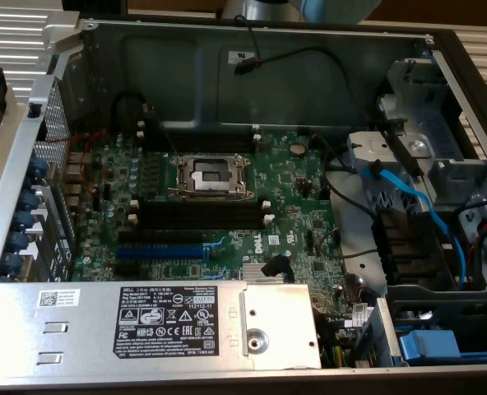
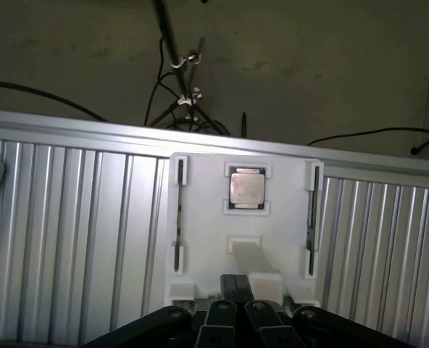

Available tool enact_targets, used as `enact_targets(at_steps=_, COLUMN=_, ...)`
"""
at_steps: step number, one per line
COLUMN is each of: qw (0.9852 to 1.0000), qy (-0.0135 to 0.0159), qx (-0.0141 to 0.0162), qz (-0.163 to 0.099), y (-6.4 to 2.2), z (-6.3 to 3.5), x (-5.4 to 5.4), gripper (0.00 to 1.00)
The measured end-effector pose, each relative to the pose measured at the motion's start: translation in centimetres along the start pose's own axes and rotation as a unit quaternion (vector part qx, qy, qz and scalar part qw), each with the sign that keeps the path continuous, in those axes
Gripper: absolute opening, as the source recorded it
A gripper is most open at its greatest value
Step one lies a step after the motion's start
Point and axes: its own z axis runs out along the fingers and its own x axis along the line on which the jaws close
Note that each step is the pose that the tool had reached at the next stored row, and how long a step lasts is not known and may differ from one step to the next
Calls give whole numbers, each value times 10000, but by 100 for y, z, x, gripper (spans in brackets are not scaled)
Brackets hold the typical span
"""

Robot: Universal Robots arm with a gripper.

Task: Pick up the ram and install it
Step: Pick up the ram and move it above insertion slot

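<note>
Pressing its black fingers tight together with nothing visible between them, the gripper (image 2: pixel 236 284) hangs high above the near edge of a white holder (image 2: pixel 200 217). Straight ahead of it, a square silver chip (image 2: pixel 245 188) sits in the holder's middle pocket. Off to one side, a long dark strip stands on edge in a narrow slot; it may be the ram (image 2: pixel 312 217), but I cannot tell. Seen from the exterior view, an open computer's green board (image 1: pixel 293 189) carries empty black slots (image 1: pixel 198 216).
</note>
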Motion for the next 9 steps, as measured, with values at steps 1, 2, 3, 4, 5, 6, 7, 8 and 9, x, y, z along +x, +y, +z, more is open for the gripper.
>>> enact_targets(at_steps=1, qw=10000, qy=-1, qx=1, qz=-2, y=2, z=3, x=0, gripper=10)
enact_targets(at_steps=2, qw=10000, qy=-1, qx=2, qz=-2, y=5, z=7, x=1, gripper=10)
enact_targets(at_steps=3, qw=10000, qy=-1, qx=1, qz=-2, y=9, z=8, x=0, gripper=10)
enact_targets(at_steps=4, qw=10000, qy=-1, qx=-1, qz=-2, y=13, z=12, x=-1, gripper=10)
enact_targets(at_steps=5, qw=10000, qy=-2, qx=-12, qz=-2, y=14, z=17, x=-1, gripper=10)
enact_targets(at_steps=6, qw=10000, qy=-4, qx=-32, qz=-1, y=15, z=24, x=-1, gripper=10)
enact_targets(at_steps=7, qw=10000, qy=-6, qx=-58, qz=1, y=15, z=30, x=-1, gripper=10)
enact_targets(at_steps=8, qw=10000, qy=-9, qx=-92, qz=1, y=15, z=38, x=0, gripper=10)
enact_targets(at_steps=9, qw=9999, qy=-13, qx=-128, qz=2, y=15, z=46, x=1, gripper=10)
